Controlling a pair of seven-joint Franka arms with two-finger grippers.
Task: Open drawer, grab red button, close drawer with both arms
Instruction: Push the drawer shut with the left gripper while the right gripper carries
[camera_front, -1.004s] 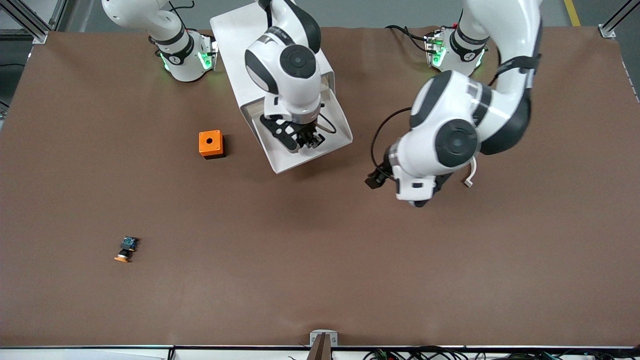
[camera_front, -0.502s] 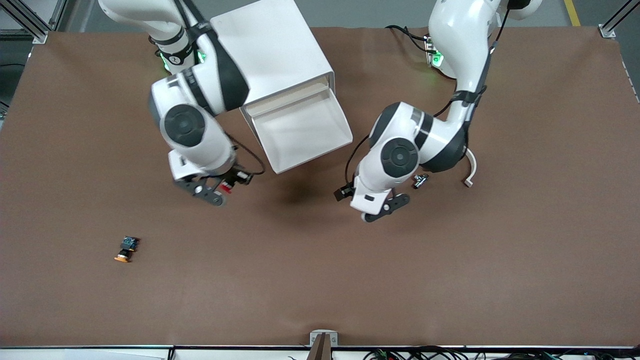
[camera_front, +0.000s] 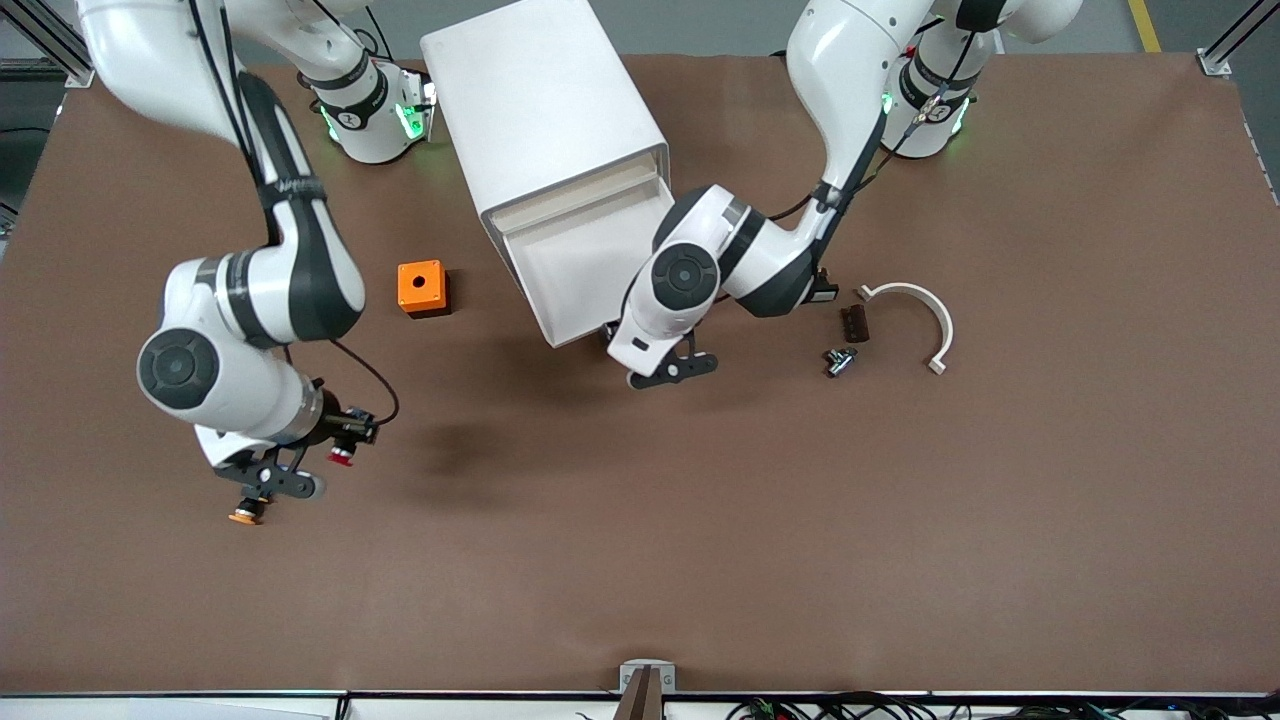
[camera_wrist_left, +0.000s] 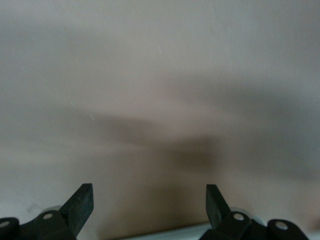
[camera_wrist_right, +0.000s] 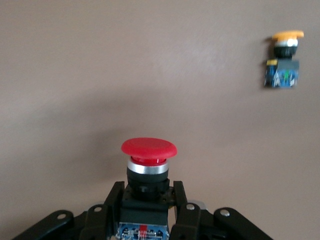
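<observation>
Swung outward since half a second before, with the right gripper (camera_front: 335, 445) carried from beside the drawer to about 8 o'clock of the front view, over bare table (camera_front: 640, 560) toward the right arm's end. Clamped there on the button (camera_front: 342, 457), jaws closed around its black body, red cap pointing away from the wrist and bluish rear end tucked between the fingers, as seen in the right wrist view (camera_wrist_right: 148, 165). Hung above the table, not resting on it.

Found the orange-capped button (camera_front: 243, 517) at 7 o'clock of that gripper, lying on the table, partly covered in the front view, whole in the right wrist view (camera_wrist_right: 284, 57) and well apart from the held one.

Placed at about 10 o'clock of the front view: orange box (camera_front: 421, 288), hole upward, resting on the table beside the cabinet.

Stood at 12 o'clock: white cabinet (camera_front: 545, 110), with its drawer (camera_front: 580, 270) pulled open toward the front camera.

Brought the left gripper (camera_front: 640, 355) in to the drawer's front, near the view's centre. Kept its jaws spread wide and empty, fingers (camera_wrist_left: 80, 205) facing a pale surface close ahead.

Noted at 3 o'clock of that gripper, on the table: small dark block (camera_front: 853, 323), small metal part (camera_front: 838, 360) and curved white piece (camera_front: 945, 318).
</observation>
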